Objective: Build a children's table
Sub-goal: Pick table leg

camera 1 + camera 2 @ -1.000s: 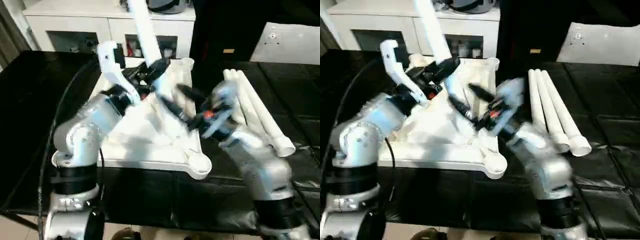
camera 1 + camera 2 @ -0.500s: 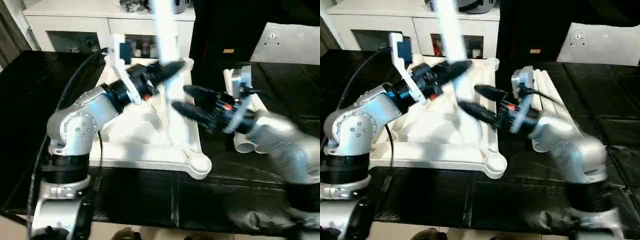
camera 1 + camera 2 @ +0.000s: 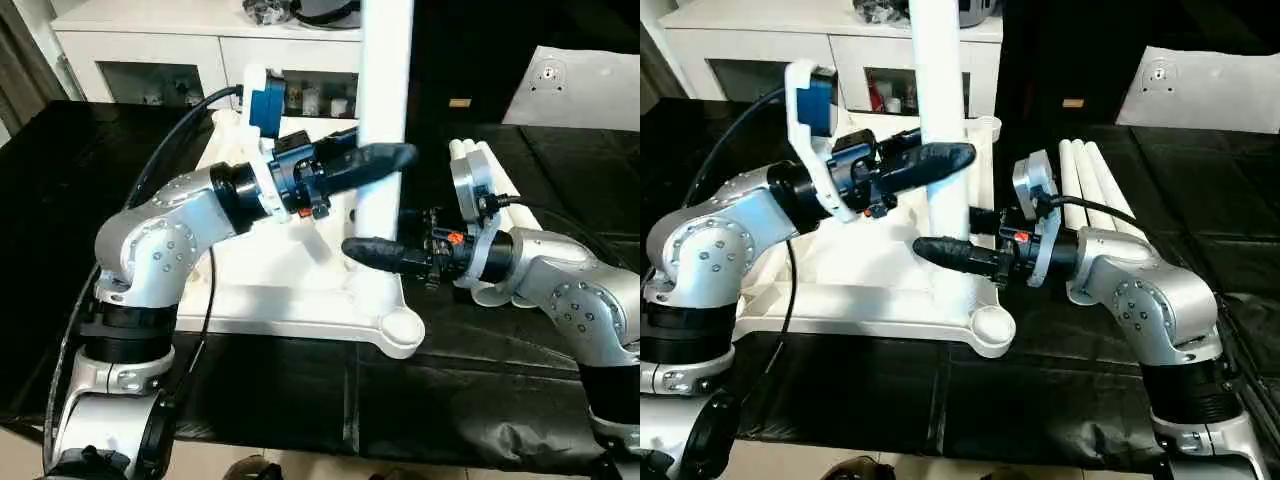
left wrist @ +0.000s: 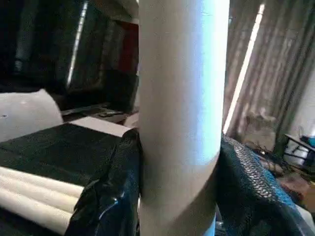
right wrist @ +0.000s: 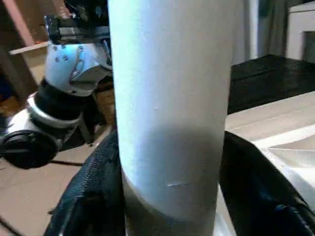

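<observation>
- Leg (image 3: 385, 100) now stands upright over the tabletop (image 3: 250, 270); a second ago it leans hard, its top tipped away toward the cabinet (image 3: 140, 45) side.
- Left pincer (image 3: 375, 160) is clamped across the leg, well above the tabletop. Left wrist view shows a black finger (image 4: 113, 191) pressed on each side of the tube, so it holds the leg.
- Right pincer (image 3: 385, 250) a second ago is open and off the leg; now it reaches in from the spare-legs side and sits lower on the same leg, just above the tabletop.
- Right wrist view has fingers (image 5: 93, 196) either side of the tube, seemingly touching it. Looks like it is closing on the leg; whether the grip is firm I cannot tell.
- Foot of the leg sits at the tabletop's edge nearest the spare legs, between its two corner sockets; whether it is in a socket is hidden by the pincers.
- Meaning: the leg is squared up with two holds, likely ready to be guided into a socket. Near corner socket (image 3: 400, 330) is empty.
- Three spare legs (image 3: 1095, 180) lie side by side on the black surface (image 3: 60, 200), just beside the tabletop.
- Writing: no brand, label or text readable anywhere.
</observation>
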Robot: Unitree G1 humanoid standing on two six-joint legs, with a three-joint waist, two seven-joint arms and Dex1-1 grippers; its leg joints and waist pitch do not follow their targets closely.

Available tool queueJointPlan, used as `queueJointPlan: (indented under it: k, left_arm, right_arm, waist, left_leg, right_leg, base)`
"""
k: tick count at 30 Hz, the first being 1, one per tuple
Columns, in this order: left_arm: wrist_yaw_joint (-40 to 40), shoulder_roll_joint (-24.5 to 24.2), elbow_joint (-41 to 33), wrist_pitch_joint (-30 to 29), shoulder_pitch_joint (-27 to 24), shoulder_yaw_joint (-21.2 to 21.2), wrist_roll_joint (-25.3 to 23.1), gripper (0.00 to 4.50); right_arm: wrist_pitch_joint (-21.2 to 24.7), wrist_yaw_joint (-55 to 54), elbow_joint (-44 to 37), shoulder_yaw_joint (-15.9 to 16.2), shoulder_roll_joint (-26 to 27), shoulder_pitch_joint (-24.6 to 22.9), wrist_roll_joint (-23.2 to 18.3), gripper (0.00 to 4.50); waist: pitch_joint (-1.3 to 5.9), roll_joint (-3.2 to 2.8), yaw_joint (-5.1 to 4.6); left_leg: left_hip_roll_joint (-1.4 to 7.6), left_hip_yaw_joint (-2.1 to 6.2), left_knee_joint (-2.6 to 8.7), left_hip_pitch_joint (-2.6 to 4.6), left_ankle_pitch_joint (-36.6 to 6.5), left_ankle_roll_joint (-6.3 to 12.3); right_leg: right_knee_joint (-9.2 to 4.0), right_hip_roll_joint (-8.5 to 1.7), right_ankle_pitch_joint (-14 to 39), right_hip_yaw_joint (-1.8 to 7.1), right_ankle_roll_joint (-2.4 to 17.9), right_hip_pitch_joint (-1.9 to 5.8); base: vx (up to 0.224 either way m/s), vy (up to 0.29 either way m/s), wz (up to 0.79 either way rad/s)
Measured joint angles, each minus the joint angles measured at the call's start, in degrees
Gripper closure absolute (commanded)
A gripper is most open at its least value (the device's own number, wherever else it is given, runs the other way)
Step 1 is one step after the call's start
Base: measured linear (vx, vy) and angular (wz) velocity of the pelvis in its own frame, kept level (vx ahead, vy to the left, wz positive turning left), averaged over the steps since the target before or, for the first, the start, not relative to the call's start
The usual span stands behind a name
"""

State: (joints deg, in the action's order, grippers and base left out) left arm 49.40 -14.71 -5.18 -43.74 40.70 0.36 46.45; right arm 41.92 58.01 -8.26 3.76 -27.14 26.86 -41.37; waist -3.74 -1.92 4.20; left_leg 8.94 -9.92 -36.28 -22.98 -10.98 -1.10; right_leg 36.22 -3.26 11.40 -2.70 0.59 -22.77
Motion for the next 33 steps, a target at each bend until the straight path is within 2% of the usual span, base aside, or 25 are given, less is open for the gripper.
queueJointPlan:
  k: [6,18,19,20,22,29,33]
  left_arm:
    - [0.3,-0.1,0.1,0.2,0.0,-0.4,-0.4,2.68]
    - [-1.0,-0.3,0.1,-0.7,-0.1,-0.3,0.0,2.68]
    - [-1.2,-0.3,0.1,-1.1,-0.1,-0.2,0.1,2.12]
    - [-1.5,-0.3,0.1,-1.4,-0.1,-0.2,0.1,1.98]
    - [-2.5,-0.3,0.0,-1.3,-0.3,-0.1,0.0,1.92]
    - [-7.2,0.5,-2.6,1.7,-3.8,-0.5,-4.2,1.19]
    - [-11.3,1.0,-5.3,4.3,-6.5,-1.5,-7.9,1.10]
  right_arm:
    - [0.2,0.2,0.0,0.4,-0.1,-0.2,-0.1,2.55]
    - [-0.1,-0.3,-0.1,0.6,0.5,-0.6,0.4,2.59]
    - [-0.3,-0.5,-0.1,0.6,0.7,-0.9,0.5,2.59]
    - [-0.7,-0.8,-0.3,0.6,0.9,-1.3,0.6,2.59]
    - [-1.5,-2.4,-0.7,1.2,1.8,-2.3,1.8,2.59]
    - [-6.3,-11.3,-0.7,1.7,7.2,-4.5,7.0,2.61]
    - [-9.8,-16.8,-0.6,1.6,11.2,-5.1,10.2,2.61]
  waist:
    - [0.00,0.00,0.45]
    - [0.00,0.00,0.82]
    - [0.00,0.00,0.82]
    - [0.00,0.00,0.85]
    - [0.00,0.00,0.84]
    - [0.00,0.00,0.77]
    - [0.00,0.00,0.68]
  left_leg:
    - [0.00,-0.01,0.00,0.00,0.0,0.00]
    - [0.00,-0.01,-0.01,0.00,0.0,0.00]
    - [0.00,-0.01,0.00,0.00,0.0,0.00]
    - [0.00,-0.01,0.00,0.00,0.0,0.00]
    - [0.00,-0.01,0.00,0.00,0.0,0.00]
    - [0.00,-0.02,0.00,0.00,0.0,-0.03]
    - [0.01,-0.02,0.00,0.01,0.0,-0.03]
  right_leg:
    - [0.00,0.00,0.0,0.00,0.0,0.00]
    - [0.02,0.00,0.0,0.00,0.0,-0.01]
    - [0.02,0.00,0.0,0.00,0.0,-0.01]
    - [0.02,0.00,0.0,0.00,0.0,-0.01]
    - [0.02,0.00,0.0,0.00,0.0,-0.02]
    - [0.03,-0.01,0.0,0.01,0.0,-0.04]
    - [0.04,0.00,0.0,0.01,0.0,-0.03]
  base:
    - [0.000,0.000,0.00]
    - [0.000,0.000,0.00]
    - [0.000,0.000,0.00]
    - [0.000,0.000,0.00]
    - [0.000,0.000,0.00]
    - [0.000,0.000,0.00]
    - [0.000,0.000,0.00]
